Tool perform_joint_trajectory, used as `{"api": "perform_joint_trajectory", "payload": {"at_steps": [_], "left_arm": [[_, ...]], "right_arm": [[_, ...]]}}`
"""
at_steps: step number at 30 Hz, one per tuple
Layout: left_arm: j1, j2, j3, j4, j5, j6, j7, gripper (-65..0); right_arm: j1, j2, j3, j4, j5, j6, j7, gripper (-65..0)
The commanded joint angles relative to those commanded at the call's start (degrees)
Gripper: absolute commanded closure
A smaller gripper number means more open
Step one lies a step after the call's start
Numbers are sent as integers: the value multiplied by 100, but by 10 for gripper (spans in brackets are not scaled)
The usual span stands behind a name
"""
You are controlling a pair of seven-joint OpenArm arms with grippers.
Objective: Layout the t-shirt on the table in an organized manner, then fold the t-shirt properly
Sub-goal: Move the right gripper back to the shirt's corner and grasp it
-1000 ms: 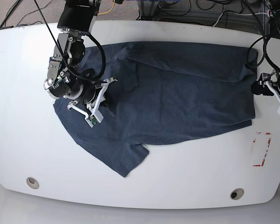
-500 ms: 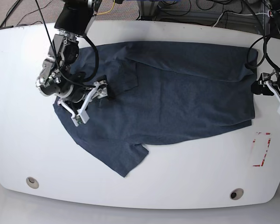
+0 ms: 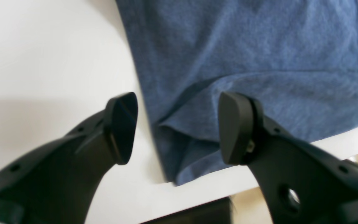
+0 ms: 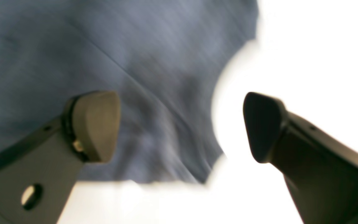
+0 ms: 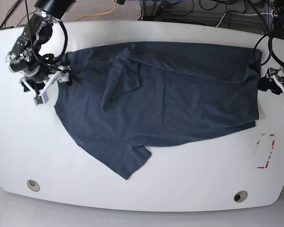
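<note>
The dark slate-blue t-shirt [image 5: 180, 94] lies spread across the white table [image 5: 189, 189]. No lettering shows. One sleeve [image 5: 128, 161] points toward the front, and a flap of fabric [image 5: 120, 78] is folded over near its left end. My right gripper [image 5: 53, 83] is open and empty at the shirt's left edge. In the right wrist view the right gripper [image 4: 179, 124] straddles the curved shirt edge [image 4: 166, 102]. My left gripper [image 5: 275, 90] is open and empty at the shirt's right end. In the left wrist view the left gripper [image 3: 179, 127] hangs over a folded corner of the shirt [image 3: 194, 137] near the table's edge.
Two round grey grommets [image 5: 33, 184] [image 5: 240, 196] sit near the front edge. A red-taped rectangle [image 5: 266, 151] lies at the front right. Cables [image 5: 189, 12] run behind the far edge. The table's rim [image 3: 197, 193] lies just below the left gripper.
My right gripper has moved left and back from the middle of the shirt to its left edge, leaving a folded flap of fabric behind. The left gripper has barely moved.
</note>
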Motion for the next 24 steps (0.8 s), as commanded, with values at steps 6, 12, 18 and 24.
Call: {"api": "perform_joint_trajectory", "payload": {"at_steps": [6,12,18,24], "left_arm": [[132,35,-369,0,0,-233,-97,-386],[132,35,-369,9,0,-233,-105,-386],[132,35,-378,9,-9,-233,-105,-386],[132,35,-378,9,-9,-233,-105,-386]], "right_arm": [[-299,176,211,-589,18,0,273,-556],[-387,132,193,-862,53,0,404,-558],[-396,-70,-35,-888,26,0,404,-555],[-404,-176,-202,-888,44,0,404,-488]]}}
